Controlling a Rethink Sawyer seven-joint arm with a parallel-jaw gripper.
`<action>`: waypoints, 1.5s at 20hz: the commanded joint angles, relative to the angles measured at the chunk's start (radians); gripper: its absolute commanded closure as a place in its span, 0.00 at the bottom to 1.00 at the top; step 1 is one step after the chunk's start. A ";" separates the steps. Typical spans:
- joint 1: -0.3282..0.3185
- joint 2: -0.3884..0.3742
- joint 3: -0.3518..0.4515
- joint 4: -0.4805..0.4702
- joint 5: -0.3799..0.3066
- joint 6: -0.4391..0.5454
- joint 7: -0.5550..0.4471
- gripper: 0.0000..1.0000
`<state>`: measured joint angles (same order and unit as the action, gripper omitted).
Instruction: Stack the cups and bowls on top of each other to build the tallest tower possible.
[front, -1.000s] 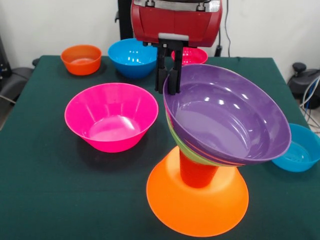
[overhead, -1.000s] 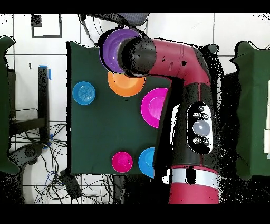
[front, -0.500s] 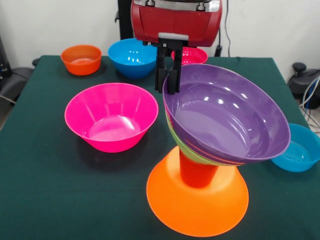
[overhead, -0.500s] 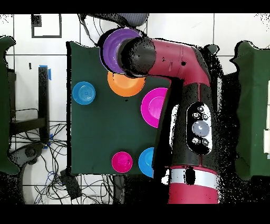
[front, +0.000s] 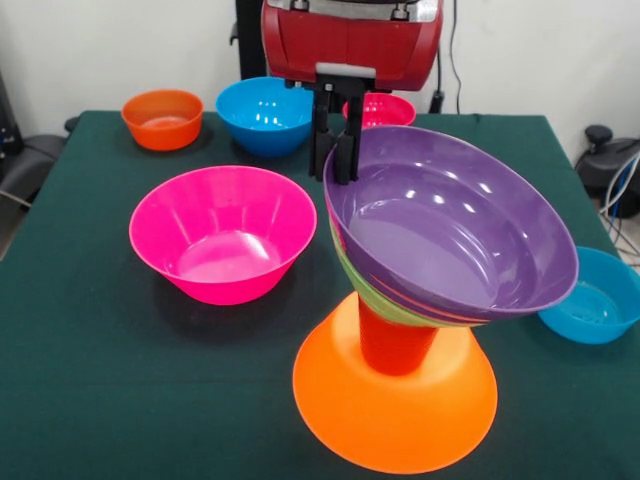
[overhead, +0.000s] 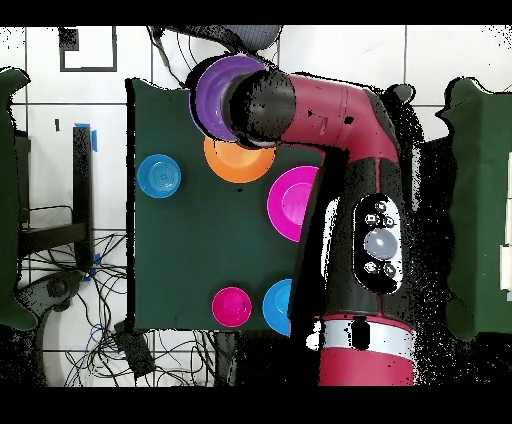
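Hand (front: 341, 165) clamped on purple bowl's (front: 450, 230) left rim atop tilted tower (front: 400, 340).

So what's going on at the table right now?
The robot's tool is at the left rim of the purple bowl, which sits tilted on top of the tower. Under it are a green bowl, a red cup and an upturned orange bowl as base. The pink bowl and others wait unstacked on the table.
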<state>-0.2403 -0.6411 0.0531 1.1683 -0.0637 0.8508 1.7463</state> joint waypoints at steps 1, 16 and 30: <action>0.021 0.036 0.014 0.124 -0.026 0.155 0.045 1.00; 0.010 0.024 0.022 0.156 -0.032 0.139 0.030 1.00; 0.012 0.045 0.021 0.147 -0.042 0.108 0.037 1.00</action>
<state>-0.2404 -0.6666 0.0500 1.1963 -0.0641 0.8910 1.7463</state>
